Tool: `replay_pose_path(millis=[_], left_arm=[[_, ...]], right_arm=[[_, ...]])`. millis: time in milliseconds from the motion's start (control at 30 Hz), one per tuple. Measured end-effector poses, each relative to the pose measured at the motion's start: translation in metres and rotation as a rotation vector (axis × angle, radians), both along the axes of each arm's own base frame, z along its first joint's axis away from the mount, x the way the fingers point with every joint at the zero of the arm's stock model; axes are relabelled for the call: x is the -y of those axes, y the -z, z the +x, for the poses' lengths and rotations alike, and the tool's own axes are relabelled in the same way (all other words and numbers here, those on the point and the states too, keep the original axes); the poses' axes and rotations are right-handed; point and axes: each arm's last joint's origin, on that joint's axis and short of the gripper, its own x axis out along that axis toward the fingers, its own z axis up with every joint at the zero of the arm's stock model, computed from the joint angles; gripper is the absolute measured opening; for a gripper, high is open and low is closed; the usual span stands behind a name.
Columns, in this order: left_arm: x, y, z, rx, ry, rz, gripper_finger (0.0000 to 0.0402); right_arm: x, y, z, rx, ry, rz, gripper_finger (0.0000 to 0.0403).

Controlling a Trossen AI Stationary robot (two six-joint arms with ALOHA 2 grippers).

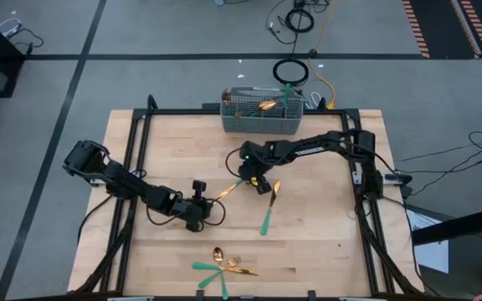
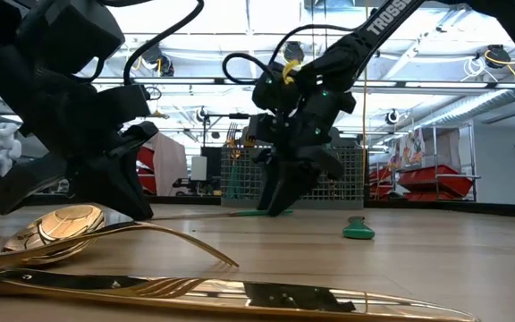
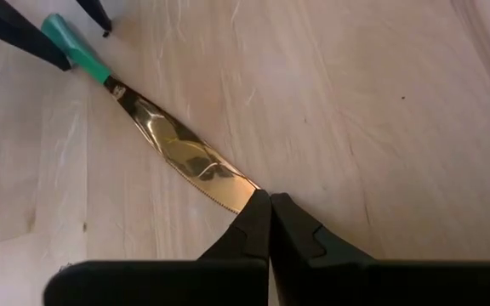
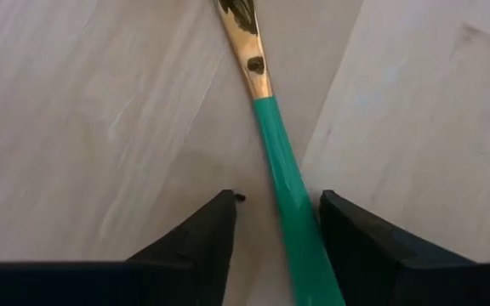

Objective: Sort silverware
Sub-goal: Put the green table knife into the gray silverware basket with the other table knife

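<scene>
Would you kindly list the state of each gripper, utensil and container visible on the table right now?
Left gripper: shut, its tip at the knife's blade tip.
Right gripper: open, fingers astride the knife's teal handle.
Knife: lying flat on the table, between the two grippers.
Second knife: lying flat on the table beside the right gripper.
Utensil pile: lying loose near the front edge.
Mesh caddy: upright at the far edge, silverware inside.

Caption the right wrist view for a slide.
Right gripper with open jaws straddling the teal handle of a gold-bladed knife lying on the wooden table.
</scene>
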Motion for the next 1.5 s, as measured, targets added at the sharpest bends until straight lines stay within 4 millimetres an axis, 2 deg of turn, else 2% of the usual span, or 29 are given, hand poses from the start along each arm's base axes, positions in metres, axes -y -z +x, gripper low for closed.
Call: replay_pose_path(millis=[200,367,433,600,700,900,1133,1333,1500], left_arm=[[0.0,0.0,0.0,-0.004,0.017,0.014,0.0],[0.0,0.0,0.0,-0.008,0.047,0.051,0.0006],[0.0,-0.001,0.001,-0.001,0.036,0.068,0.0017],[0.004,-0.016,0.008,0.066,0.002,0.11,0.0036],[0.007,-0.038,0.018,0.178,-0.049,0.123,0.0039],[0.011,-0.081,0.022,0.364,-0.171,0.193,0.004],[0.008,-0.12,0.005,0.536,-0.318,0.25,0.0041],[0.006,-0.151,-0.015,0.663,-0.386,0.216,0.0041],[0.005,-0.17,-0.03,0.737,-0.4,0.163,0.0041]], right_arm=[[-0.001,0.012,-0.003,-0.069,-0.005,0.005,0.0116],[-0.007,0.012,-0.003,-0.096,0.034,-0.017,0.0033],[-0.01,0.012,-0.003,-0.103,0.038,-0.032,0.0012],[-0.018,0.012,0.0,-0.106,0.095,-0.043,0.0005],[-0.024,0.012,0.001,-0.104,0.136,-0.036,0.0003],[-0.031,0.005,0.004,-0.061,0.242,0.001,0.0001],[-0.031,-0.018,0.006,0.038,0.393,0.049,0.0001],[-0.033,-0.033,0.004,0.076,0.523,0.059,0.0004],[-0.035,-0.042,0.004,0.105,0.538,0.085,0.0003]])
